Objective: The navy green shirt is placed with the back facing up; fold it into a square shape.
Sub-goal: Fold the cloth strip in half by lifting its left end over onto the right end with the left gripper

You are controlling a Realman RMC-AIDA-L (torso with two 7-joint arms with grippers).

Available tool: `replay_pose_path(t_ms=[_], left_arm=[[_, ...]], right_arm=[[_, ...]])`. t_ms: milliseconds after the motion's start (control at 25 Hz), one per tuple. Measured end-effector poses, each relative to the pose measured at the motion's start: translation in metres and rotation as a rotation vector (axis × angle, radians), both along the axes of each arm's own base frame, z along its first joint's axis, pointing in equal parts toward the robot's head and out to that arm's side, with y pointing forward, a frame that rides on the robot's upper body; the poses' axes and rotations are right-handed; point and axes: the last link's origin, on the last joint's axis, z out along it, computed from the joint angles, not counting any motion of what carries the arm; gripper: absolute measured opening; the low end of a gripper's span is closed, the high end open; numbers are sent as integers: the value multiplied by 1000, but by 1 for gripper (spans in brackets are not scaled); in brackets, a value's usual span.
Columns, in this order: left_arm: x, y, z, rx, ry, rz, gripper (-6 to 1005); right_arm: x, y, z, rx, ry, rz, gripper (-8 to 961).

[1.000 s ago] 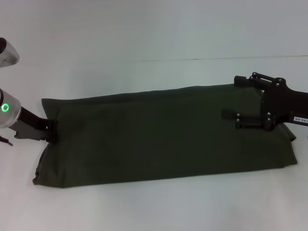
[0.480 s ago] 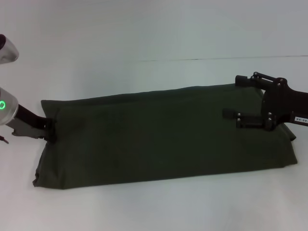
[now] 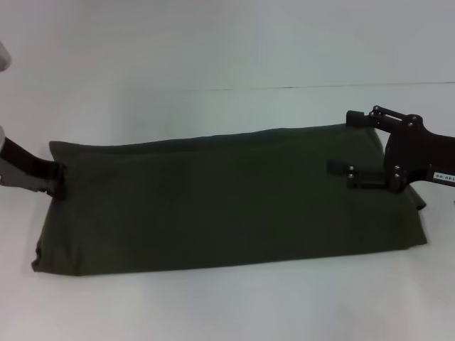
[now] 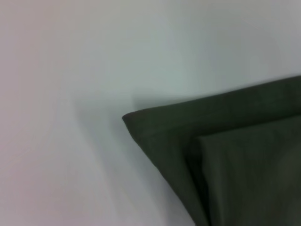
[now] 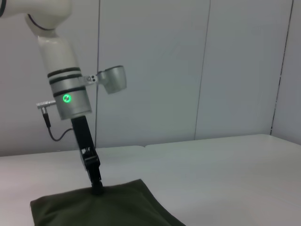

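The navy green shirt (image 3: 227,199) lies on the white table (image 3: 213,305) as a long, flat, folded band running left to right, plain side up. My left gripper (image 3: 57,182) is at the band's far left edge, shut on the cloth there. The right wrist view shows that same left gripper (image 5: 97,187) holding a corner of the shirt (image 5: 103,207). My right gripper (image 3: 340,143) is over the shirt's right end, open, with nothing between its fingers. A layered corner of the shirt (image 4: 235,160) shows at the lower right of the left wrist view.
Bare white table (image 3: 227,57) surrounds the shirt. A seam line crosses the table behind the shirt. Pale wall panels (image 5: 197,66) stand beyond the table.
My left gripper has moved left with the shirt's edge in it, and the whole band has slid left. The right gripper has stayed in place.
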Motion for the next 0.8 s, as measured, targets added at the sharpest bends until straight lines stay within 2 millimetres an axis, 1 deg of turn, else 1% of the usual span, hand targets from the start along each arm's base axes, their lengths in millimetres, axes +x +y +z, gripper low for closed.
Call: replay_pose_path(t_ms=[320,520,720,800], left_arm=[[6,4,24,-24,48,-39,11],[15,7,43,-36,79,-56,12],[34,8,59,-65,93,-80,11],[46,9,66,-81,111,-95,11]], right_arm=[[-1,-1,-3,-3,7,-1,941],[-1,-1,-4,-1,8,-8,941],[2,-2,-6,0,9,-19,942],[3,-3,-6,-1,9,-22,942]])
